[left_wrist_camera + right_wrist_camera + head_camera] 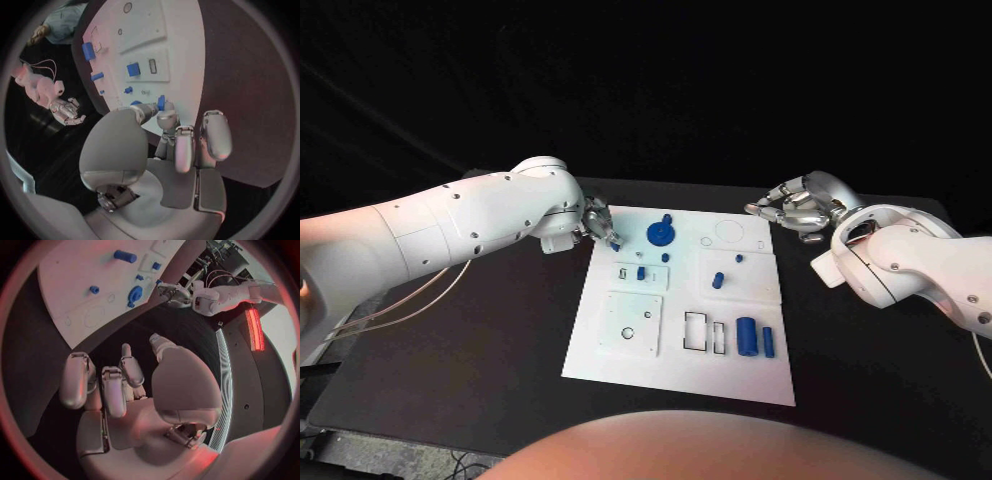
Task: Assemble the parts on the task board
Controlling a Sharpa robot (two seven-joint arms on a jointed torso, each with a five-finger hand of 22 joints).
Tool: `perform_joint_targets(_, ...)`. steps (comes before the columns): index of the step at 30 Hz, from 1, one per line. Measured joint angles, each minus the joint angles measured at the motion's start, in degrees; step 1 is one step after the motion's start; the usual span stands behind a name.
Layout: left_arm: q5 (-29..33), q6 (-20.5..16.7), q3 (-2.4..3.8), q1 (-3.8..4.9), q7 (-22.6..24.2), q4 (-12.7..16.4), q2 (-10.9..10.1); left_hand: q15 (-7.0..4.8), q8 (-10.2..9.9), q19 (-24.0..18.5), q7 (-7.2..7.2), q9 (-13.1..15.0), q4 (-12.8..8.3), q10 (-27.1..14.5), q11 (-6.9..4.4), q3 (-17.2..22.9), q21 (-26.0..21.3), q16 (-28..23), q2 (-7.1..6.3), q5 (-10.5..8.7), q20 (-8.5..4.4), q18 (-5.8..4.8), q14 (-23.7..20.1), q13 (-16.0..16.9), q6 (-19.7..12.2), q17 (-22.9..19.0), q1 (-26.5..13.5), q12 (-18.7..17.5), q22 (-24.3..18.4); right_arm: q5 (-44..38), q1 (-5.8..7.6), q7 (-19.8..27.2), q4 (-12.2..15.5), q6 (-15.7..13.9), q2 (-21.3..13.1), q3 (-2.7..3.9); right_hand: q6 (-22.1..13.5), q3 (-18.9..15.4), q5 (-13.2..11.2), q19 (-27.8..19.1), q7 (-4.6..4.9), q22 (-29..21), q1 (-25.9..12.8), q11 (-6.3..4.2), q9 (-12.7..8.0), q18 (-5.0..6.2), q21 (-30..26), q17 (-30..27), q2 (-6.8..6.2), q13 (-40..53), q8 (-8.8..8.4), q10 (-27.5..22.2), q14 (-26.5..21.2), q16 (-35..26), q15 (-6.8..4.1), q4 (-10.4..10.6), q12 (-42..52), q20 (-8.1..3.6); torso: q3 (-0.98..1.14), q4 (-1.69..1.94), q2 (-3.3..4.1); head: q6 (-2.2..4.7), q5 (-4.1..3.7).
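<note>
At the task board (625,350) far-left corner, left robot hand (596,224) pinching small blue part (161,102), right robot hand (795,206) curled, empty.

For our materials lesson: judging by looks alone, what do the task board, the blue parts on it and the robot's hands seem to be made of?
Task board: probably rigid plastic, matte white, flat with cut-out recesses.
Blue parts, such as the cylinder: likely moulded or printed plastic, uniform matte colour without glints.
Left hand and right hand: silver, satin metallic look with soft highlights; metal or coated plastic, cannot tell which.
</note>
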Motion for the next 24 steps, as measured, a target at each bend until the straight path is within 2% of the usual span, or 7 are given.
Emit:
perform_joint_targets(6, 0.8, -2.3, 0.21, -0.04, 0.0, 5.6, -3.5, 0.00, 0.6, 0.2, -0.03, 0.0, 0.2, 0.4, 0.04, 0.2, 0.4, 0.0, -0.16, -0.01, 0.22, -0.01, 0.0, 0.5, 0.0, 0.0, -0.6, 0.7, 0.0, 0.0, -0.09, 0.0, 0.0, 0.0, -0.1, 0.00, 0.0, 0.0, 0.0, 0.0, 0.00, 0.0, 0.0, 0.00, 0.0, 0.00, 0.0, 0.0, 0.00, 0.0, 0.00, 0.0, 0.0, 0.0, 0.00, 0.0, 0.0, 0.00, 0.00, 0.18, -0.18, -0.01, -0.02)
perform_joint_targets(9, 0.7, -3.7, 0.29, -0.46, 0.1, 8.3, -5.2, 0.00, 0.8, 0.4, -0.03, 0.0, 0.3, 0.6, -0.14, 0.3, 0.6, 0.0, -0.23, -0.01, 0.01, -0.01, 0.0, 0.7, 0.0, 0.0, -0.7, 1.0, 0.0, 0.0, -0.21, 0.0, 0.0, 0.0, -0.1, 0.00, 0.0, 0.0, 0.0, 0.0, 0.00, 0.0, 0.0, 0.00, 0.0, 0.00, 0.0, 0.0, 0.00, 0.0, 0.00, 0.0, 0.0, 0.0, 0.00, 0.0, 0.0, 0.00, 0.00, 0.27, -0.29, 0.00, -0.10)
perform_joint_targets(15, -0.9, -7.0, 0.25, -2.27, 0.8, 12.5, -7.8, -0.21, 1.0, 0.5, -0.03, 0.0, 0.6, 0.9, -0.23, 0.6, 0.9, 0.0, -0.39, -0.30, -0.10, -0.01, -0.2, 1.3, 0.1, 0.0, -1.4, 1.3, 0.0, 0.0, -0.51, 0.0, -0.1, 0.0, -0.2, 0.00, 0.0, 0.0, 0.0, 0.0, 0.00, 0.0, 0.0, 0.00, 0.0, 0.00, 0.0, 0.0, 0.00, 0.0, 0.00, 0.0, 0.0, 0.0, 0.00, 0.0, 0.0, 0.00, -0.02, 0.42, -0.45, 0.00, -0.10)
perform_joint_targets(23, -4.9, -11.9, 0.27, -4.96, 2.6, 16.5, -9.5, -0.21, 1.3, 0.6, -0.04, 0.0, 1.0, 1.4, -0.56, 1.1, 1.3, 0.0, -0.69, -0.35, -0.20, 0.00, -0.2, 2.0, 0.1, 0.0, -1.7, 2.2, 0.0, 0.0, -0.83, 0.0, -0.1, 0.0, -0.3, 0.00, 0.0, -0.2, 0.0, 0.0, 0.00, 0.0, 0.0, 0.00, 0.1, 0.00, 0.0, 0.0, 0.00, 0.0, 0.00, 0.0, 0.0, 0.0, 0.00, 0.2, 0.0, 0.00, -0.17, 0.58, -0.57, 0.00, -0.01)
perform_joint_targets(24, -5.4, -12.4, 0.27, -5.25, 2.8, 16.7, -9.6, -0.21, 1.3, 0.6, -0.04, 0.1, 0.4, 1.5, -0.43, 1.7, 1.5, 0.0, -0.99, -0.35, -0.20, 0.00, -0.2, 2.1, 0.1, 0.0, -2.0, 2.2, 0.0, 0.0, -0.86, 0.0, -0.1, 0.0, -0.3, 0.00, 0.0, -0.2, 0.0, 0.0, 0.00, 0.0, 0.0, 0.00, 0.1, 0.00, 0.0, 0.0, 0.00, 0.0, 0.00, 0.0, 0.0, 0.0, 0.00, 0.2, 0.0, 0.00, -0.20, 0.58, -0.57, 0.00, 0.01)
